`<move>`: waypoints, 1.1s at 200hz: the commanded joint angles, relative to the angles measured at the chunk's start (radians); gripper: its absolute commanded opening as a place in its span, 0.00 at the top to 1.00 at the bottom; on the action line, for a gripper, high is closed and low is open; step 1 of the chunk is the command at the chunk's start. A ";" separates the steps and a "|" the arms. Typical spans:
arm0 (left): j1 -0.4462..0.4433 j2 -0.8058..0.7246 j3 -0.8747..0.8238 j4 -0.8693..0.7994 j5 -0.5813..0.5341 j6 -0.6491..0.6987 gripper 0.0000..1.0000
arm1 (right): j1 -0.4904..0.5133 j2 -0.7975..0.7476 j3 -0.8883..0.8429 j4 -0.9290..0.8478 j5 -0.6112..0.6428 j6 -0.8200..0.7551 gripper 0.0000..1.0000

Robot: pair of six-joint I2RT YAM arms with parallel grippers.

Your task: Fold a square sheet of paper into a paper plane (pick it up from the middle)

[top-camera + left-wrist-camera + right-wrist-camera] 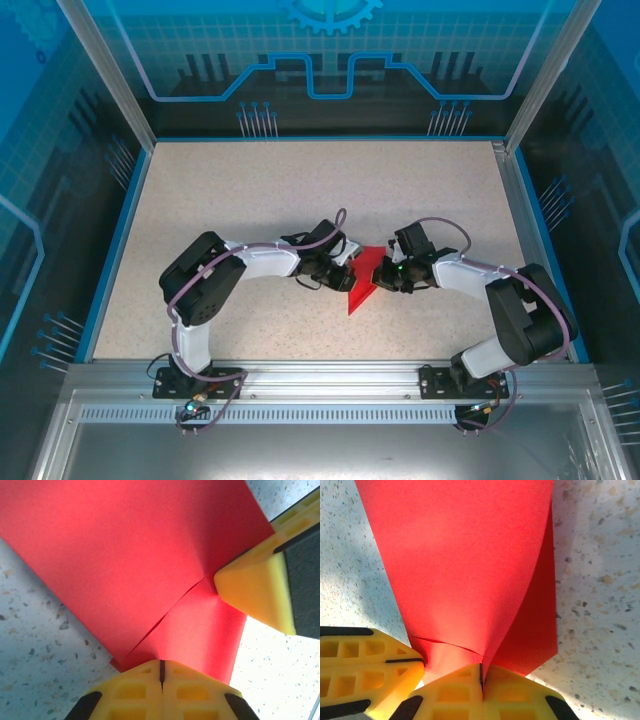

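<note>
Left jaws and right jaws each pinch the red sheet (362, 285) tight at frame centre (tips close together); best to grip firmly and crease evenly.

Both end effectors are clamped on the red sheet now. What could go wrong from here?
Left end effector and right end effector pinch the red paper at close spots: pulling apart could tear it. A stray wrinkle runs by the right grip and may set as a false crease. The two end effectors sit nearly touching, so they might collide.
</note>
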 commanded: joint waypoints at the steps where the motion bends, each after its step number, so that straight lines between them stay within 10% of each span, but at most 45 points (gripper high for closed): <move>1: 0.009 -0.004 -0.020 -0.020 0.008 0.006 1.00 | 0.010 0.018 0.024 -0.028 0.003 -0.014 1.00; 220: 0.008 0.077 -0.032 0.018 -0.006 0.026 1.00 | 0.062 -0.036 0.093 -0.093 0.009 0.003 0.86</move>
